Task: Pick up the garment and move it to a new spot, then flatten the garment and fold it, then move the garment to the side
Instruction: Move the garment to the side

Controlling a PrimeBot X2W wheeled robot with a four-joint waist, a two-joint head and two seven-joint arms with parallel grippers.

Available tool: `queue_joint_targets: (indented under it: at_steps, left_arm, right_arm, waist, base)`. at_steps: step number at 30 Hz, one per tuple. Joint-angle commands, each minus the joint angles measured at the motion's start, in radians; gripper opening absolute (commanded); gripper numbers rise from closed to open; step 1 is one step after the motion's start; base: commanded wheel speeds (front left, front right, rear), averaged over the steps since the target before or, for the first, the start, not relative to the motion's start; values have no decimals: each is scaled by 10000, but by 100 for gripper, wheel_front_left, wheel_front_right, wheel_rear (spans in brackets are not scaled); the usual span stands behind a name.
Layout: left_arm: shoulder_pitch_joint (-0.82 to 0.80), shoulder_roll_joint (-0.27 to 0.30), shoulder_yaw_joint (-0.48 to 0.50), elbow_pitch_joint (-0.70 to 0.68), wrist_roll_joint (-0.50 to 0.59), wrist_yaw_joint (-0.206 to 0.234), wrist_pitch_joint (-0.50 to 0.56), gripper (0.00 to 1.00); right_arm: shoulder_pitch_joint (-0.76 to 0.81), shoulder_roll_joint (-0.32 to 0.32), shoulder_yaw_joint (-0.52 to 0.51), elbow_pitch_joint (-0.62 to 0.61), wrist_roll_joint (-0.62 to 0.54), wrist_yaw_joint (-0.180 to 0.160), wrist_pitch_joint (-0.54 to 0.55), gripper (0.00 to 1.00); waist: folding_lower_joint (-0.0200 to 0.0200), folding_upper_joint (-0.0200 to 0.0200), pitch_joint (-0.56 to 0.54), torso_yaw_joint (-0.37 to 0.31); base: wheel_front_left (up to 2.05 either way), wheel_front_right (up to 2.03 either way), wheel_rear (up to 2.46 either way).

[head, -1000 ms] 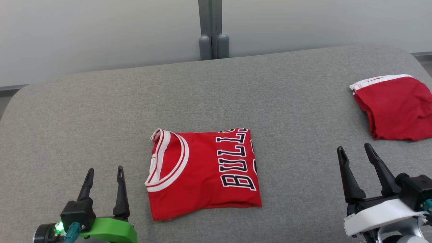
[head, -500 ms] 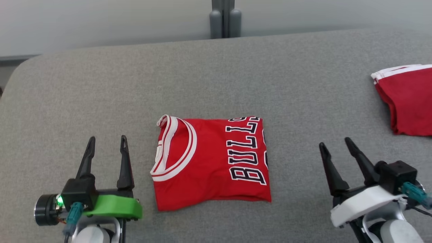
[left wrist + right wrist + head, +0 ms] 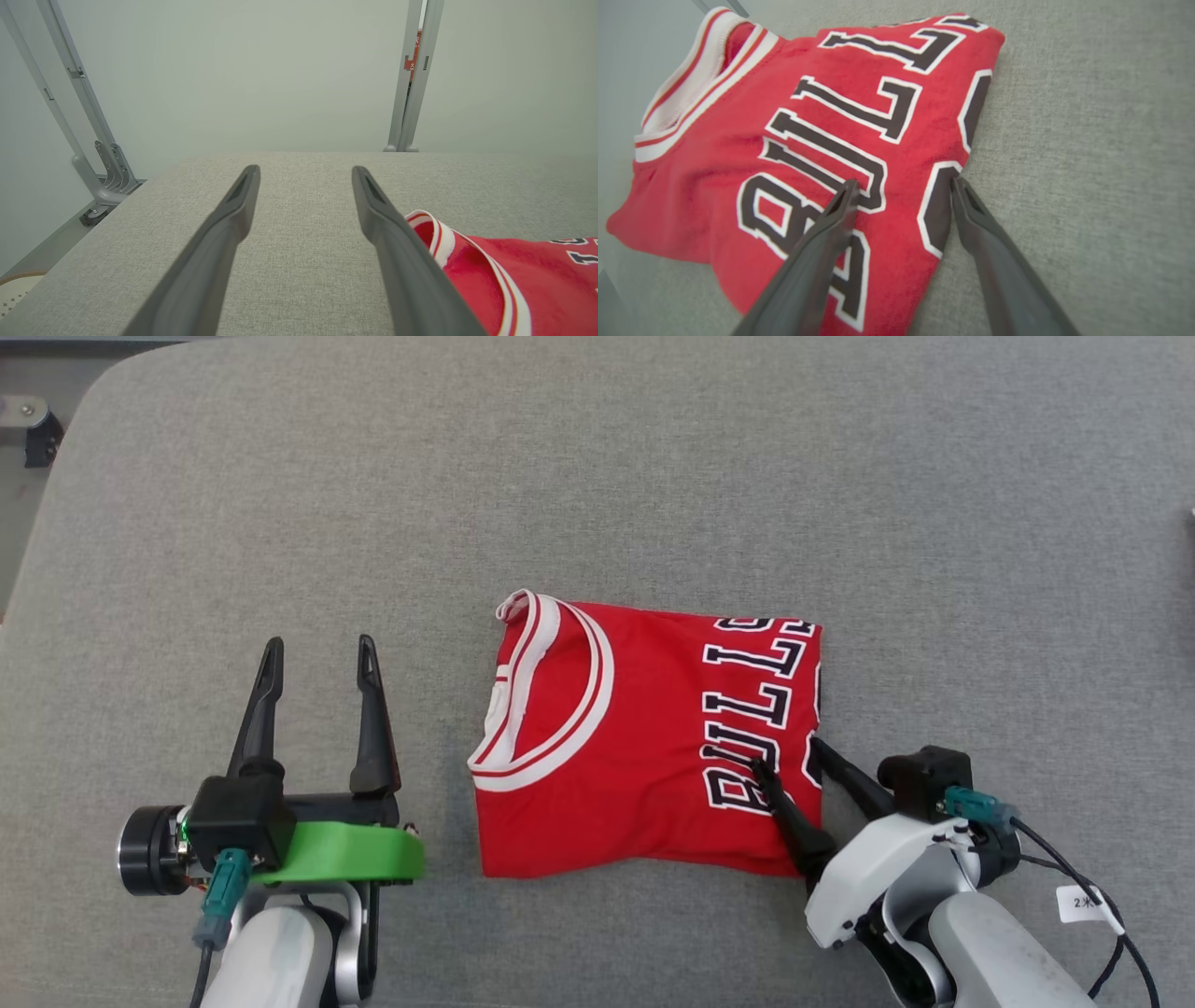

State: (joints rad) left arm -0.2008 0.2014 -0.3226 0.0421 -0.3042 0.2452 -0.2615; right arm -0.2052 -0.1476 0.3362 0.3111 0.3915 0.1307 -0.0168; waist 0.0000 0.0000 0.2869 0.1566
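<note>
Jersey (image 3: 644, 737), red with BULLS lettering, lies folded midway across the grey padded surface (image 3: 653, 476). You see the right gripper (image 3: 787, 753) spread wide astride its lettered edge, one finger over the cloth, one beside it; the left gripper (image 3: 319, 641), equally wide, sits apart on the collar side, empty.

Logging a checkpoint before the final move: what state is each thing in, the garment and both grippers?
jersey: folded, lying flat on the grey table.
left gripper: open, empty, beside the jersey's collar end.
right gripper: open, astride the jersey's lettered edge, nothing gripped.
</note>
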Motion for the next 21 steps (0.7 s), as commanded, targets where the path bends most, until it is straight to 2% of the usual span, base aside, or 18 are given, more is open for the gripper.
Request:
queue_joint_targets:
  at_steps: [1, 3, 4, 5, 6, 14, 21]
  left_arm:
    - [-156, -49, 91, -14, 99, -67, -40, 100]
    - [-140, -139, 191, -32, 204, -125, -41, 100]
    - [-121, -163, 227, -31, 236, -146, -41, 100]
    - [-91, -187, 275, -30, 291, -175, -41, 100]
    - [-55, -200, 323, -27, 333, -202, -42, 100]
    - [302, -273, 627, 19, 534, -365, -35, 100]
    - [349, -234, 755, -139, 743, -529, -35, 100]
  right_arm:
    - [-200, -41, -20, 265, 54, -4, 150, 100]
    - [-290, 14, -96, 716, 104, -13, 329, 100]
    - [-322, 23, -95, 822, 122, -15, 345, 44]
    - [-349, 59, -56, 884, 195, -15, 353, 7]
    - [-377, 60, 11, 908, 216, -13, 362, 0]
    - [-373, -404, 526, 329, 520, -12, -257, 0]
    - [-237, -1205, 576, -133, 822, -10, -516, 0]
  waist:
    - [0, 0, 241, 253]
    - [0, 0, 229, 250]
    - [0, 0, 222, 241]
    - [0, 0, 203, 221]
    - [0, 0, 182, 190]
    - [0, 0, -88, -615]
    - [0, 0, -112, -2046]
  base:
    - [0, 0, 0]
    - [0, 0, 0]
    - [0, 0, 0]
    - [0, 0, 0]
    - [0, 0, 0]
    - [0, 0, 0]
    - [0, 0, 0]
